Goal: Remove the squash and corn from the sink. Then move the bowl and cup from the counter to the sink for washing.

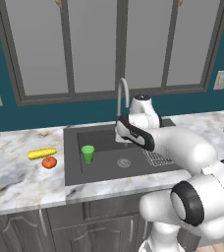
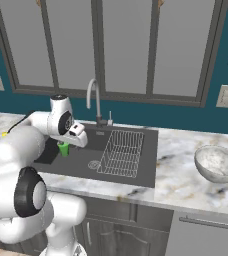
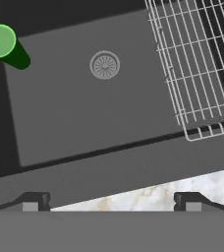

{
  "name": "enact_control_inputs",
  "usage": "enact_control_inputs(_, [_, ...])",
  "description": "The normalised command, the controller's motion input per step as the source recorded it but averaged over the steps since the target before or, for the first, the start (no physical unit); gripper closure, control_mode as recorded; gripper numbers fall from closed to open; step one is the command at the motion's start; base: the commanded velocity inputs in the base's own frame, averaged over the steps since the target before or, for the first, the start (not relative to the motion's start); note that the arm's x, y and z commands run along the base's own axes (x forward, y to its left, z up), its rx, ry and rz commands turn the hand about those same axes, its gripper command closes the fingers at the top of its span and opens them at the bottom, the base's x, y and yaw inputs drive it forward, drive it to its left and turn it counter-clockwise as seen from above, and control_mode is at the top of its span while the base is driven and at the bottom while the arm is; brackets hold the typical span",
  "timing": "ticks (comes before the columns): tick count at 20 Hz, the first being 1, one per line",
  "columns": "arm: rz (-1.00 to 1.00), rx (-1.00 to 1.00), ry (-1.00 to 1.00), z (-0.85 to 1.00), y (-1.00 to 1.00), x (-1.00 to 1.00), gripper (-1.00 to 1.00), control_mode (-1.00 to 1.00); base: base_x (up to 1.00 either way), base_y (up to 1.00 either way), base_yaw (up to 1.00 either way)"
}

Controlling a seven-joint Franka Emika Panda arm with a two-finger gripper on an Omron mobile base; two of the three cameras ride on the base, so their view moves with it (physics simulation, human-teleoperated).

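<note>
Gripper (image 3: 111, 201) above the front of the sink (image 1: 101, 170), jaws wide apart, nothing between them. Corn (image 1: 42, 153) and squash (image 1: 49, 162) already out on the counter (image 1: 15, 182), left of the basin, lying just beside each other. Cup (image 1: 88, 153) already inside the sink, upright near the left wall, well apart from the drain (image 3: 104, 65) and the wire rack (image 2: 121, 152). Remaining, by judgement: only the bowl (image 2: 218, 163), on the counter to the right of the basin, well apart from the hand.

Bowl probably stiff and rather heavy, stone-like, maybe smooth and slippery; too wide to span across. Best to take at the rim, one finger inside and one outside the wall, on the side nearest the sink. Better lifted level and set down gently, since probably breakable against the hard basin or the rack.
</note>
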Motion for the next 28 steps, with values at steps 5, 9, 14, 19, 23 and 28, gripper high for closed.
enact_control_inputs(5, [0.0,0.0,-0.01,0.19,-0.33,-0.3,-1.0,-1.0,0.0,0.0,0.0])
enact_control_inputs(9, [0.0,-0.02,-0.01,0.18,-0.33,-0.28,-1.0,-1.0,0.0,0.0,0.0])
enact_control_inputs(14, [0.0,-0.07,0.0,0.21,-0.3,-0.22,-1.0,-1.0,0.0,0.0,0.0])
enact_control_inputs(19, [0.02,-0.11,0.0,0.16,-0.33,-0.18,-1.0,-1.0,0.0,0.0,0.0])
enact_control_inputs(23, [0.05,-0.13,0.0,0.07,-0.38,-0.13,-1.0,-1.0,0.0,0.0,0.0])
enact_control_inputs(28, [0.04,-0.14,-0.01,0.04,-0.39,-0.09,-1.0,-1.0,0.0,0.0,0.0])
